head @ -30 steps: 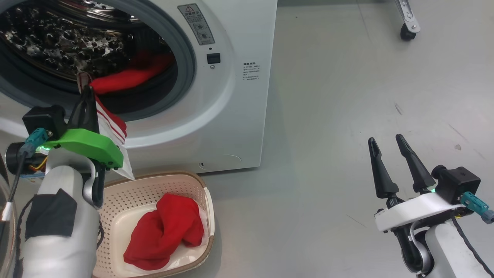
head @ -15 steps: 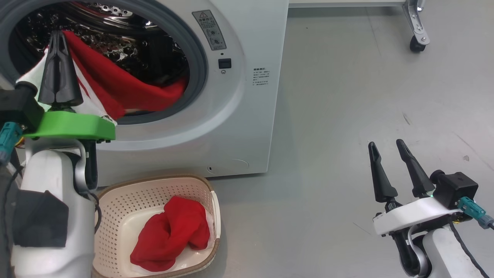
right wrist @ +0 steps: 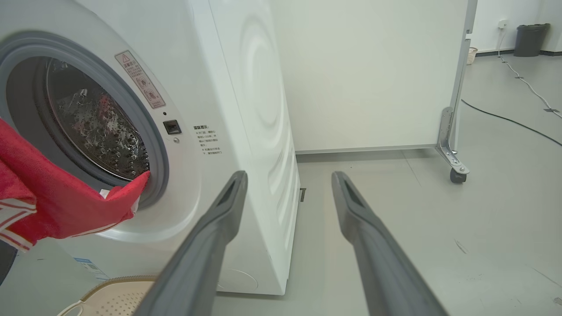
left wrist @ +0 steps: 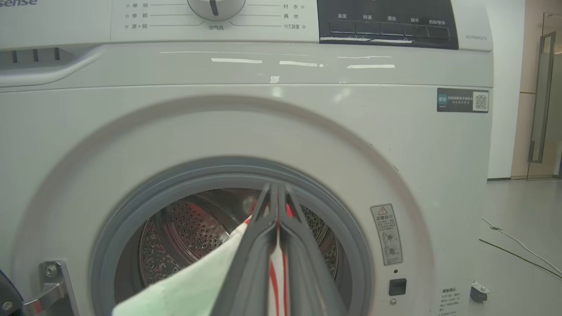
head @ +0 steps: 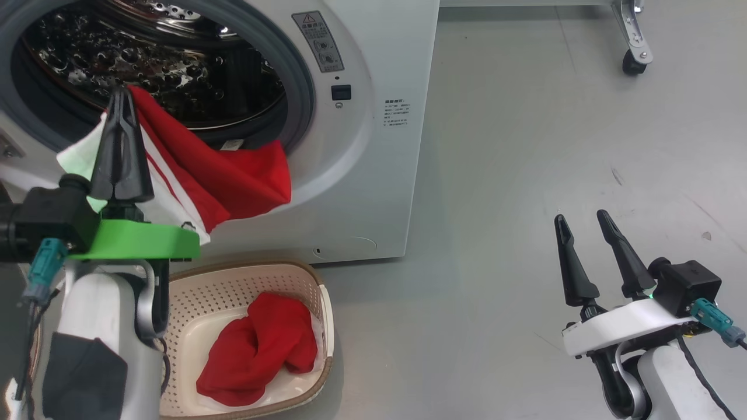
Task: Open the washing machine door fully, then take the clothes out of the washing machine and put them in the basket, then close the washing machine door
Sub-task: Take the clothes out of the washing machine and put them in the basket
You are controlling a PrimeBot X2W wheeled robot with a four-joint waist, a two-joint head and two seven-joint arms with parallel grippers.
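The white washing machine (head: 373, 175) stands with its mouth open and its steel drum (head: 146, 52) bare; the edge of the open washing machine door shows at the far left. My left gripper (head: 119, 93) is shut on the red and white clothes (head: 233, 181), which hang from its fingertips over the grey gasket and down the machine's front. In the left wrist view the left gripper (left wrist: 277, 186) pinches striped fabric (left wrist: 189, 281). Below sits the cream basket (head: 222, 291) with another red garment (head: 257, 350) inside. At the lower right my right gripper (head: 580, 217) stands open, holding nothing, well away from the machine.
A white partition on castor wheels (head: 633, 58) stands behind the machine's right side. A cable (right wrist: 505, 118) runs across the grey floor (head: 525, 146) far right. The basket's rim (right wrist: 114, 289) lies close under the machine's front.
My left gripper has drawn the red clothes out of the drum, so they now hang over the gasket outside the machine. The head camera shifted. The right gripper has stayed put.
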